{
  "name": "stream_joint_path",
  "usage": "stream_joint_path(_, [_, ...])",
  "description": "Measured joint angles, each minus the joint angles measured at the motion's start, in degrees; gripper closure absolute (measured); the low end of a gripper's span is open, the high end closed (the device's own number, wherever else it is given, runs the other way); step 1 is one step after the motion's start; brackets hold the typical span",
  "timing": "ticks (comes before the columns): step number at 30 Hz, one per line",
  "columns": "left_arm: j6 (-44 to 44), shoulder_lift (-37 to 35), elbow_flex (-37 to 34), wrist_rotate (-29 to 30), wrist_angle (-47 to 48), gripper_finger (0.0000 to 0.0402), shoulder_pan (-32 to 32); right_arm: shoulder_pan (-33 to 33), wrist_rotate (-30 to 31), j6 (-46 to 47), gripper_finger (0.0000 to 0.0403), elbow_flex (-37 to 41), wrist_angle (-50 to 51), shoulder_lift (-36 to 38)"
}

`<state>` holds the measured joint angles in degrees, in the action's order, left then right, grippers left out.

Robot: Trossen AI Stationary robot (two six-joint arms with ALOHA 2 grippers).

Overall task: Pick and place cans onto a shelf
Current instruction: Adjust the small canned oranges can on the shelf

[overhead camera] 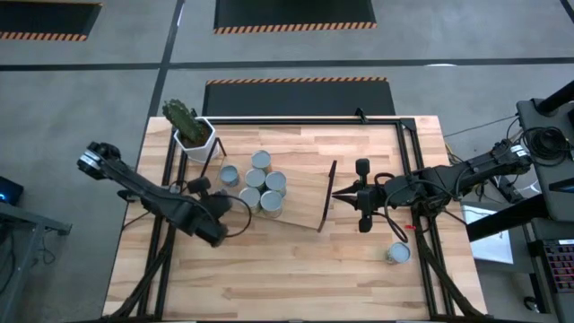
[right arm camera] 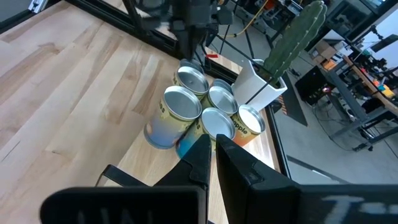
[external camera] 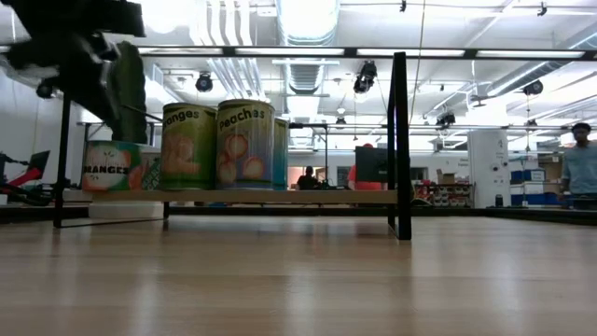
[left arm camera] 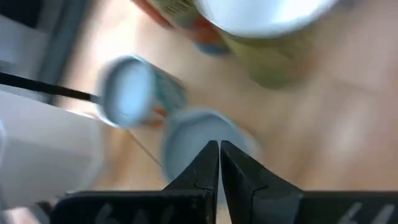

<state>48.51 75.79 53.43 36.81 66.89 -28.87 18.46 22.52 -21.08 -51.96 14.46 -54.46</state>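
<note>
Several silver-topped cans [overhead camera: 260,184] stand bunched on the left half of the shelf [overhead camera: 300,202], a light-wood board with black wire end frames. In the low view their labels [external camera: 219,145] read oranges and peaches. One more can [overhead camera: 397,254] stands alone on the table at the near right. My left gripper [overhead camera: 238,211] hangs shut above the near side of the bunch, holding nothing [left arm camera: 219,155]. My right gripper [overhead camera: 337,193] is shut and empty, raised by the shelf's right end frame [overhead camera: 328,196] and pointing toward the cans [right arm camera: 212,146].
A white pot with a cactus [overhead camera: 190,130] stands at the shelf's far left end, close to the cans [right arm camera: 258,87]. Black frame rails [overhead camera: 408,179] run along the table's sides. Bare tabletop [overhead camera: 296,278] lies along the near edge.
</note>
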Motion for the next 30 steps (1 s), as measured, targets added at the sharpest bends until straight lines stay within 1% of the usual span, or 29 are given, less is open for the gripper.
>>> stream_joint_path(3, [-1.8,-1.0,0.2,-9.9,-0.2,0.0402,-0.3,0.0,0.0,0.0,0.039,0.0,0.0,0.0])
stream_joint_path(5, [-2.0,-1.2,-0.9,-15.1,-0.2,0.0402,-0.4,0.0,0.0,0.0,0.039,0.0,0.0,0.0])
stream_joint_path(6, [-2.0,-1.2,-1.5,-16.9,0.0,0.0402,-0.4,0.0,0.0,0.0,0.039,0.0,0.0,0.0])
stream_joint_path(8, [-2.0,-1.1,-2.8,-18.0,-0.1,0.0402,-0.3,0.0,0.0,0.0,0.039,0.0,0.0,0.0])
stream_joint_path(9, [-1.8,-0.9,-3.5,-17.6,-0.1,0.0402,-0.3,0.0,0.0,0.0,0.039,0.0,0.0,0.0])
stream_joint_path(12, [-0.4,-0.9,-5.3,-13.8,-0.2,0.0402,-0.1,0.0,0.0,0.0,0.039,0.0,0.0,0.0])
stream_joint_path(17, [0.8,-0.9,-5.5,-9.2,-0.5,0.0402,0.0,0.0,0.0,0.0,0.039,0.0,0.0,0.0])
stream_joint_path(23, [4.1,-0.9,-5.5,-8.2,-0.5,0.0402,0.3,0.0,0.0,0.0,0.039,0.0,0.0,0.0])
stream_joint_path(30, [9.7,-0.9,-5.5,-4.4,-0.4,0.0402,0.5,0.0,0.0,0.0,0.039,0.0,0.0,0.0])
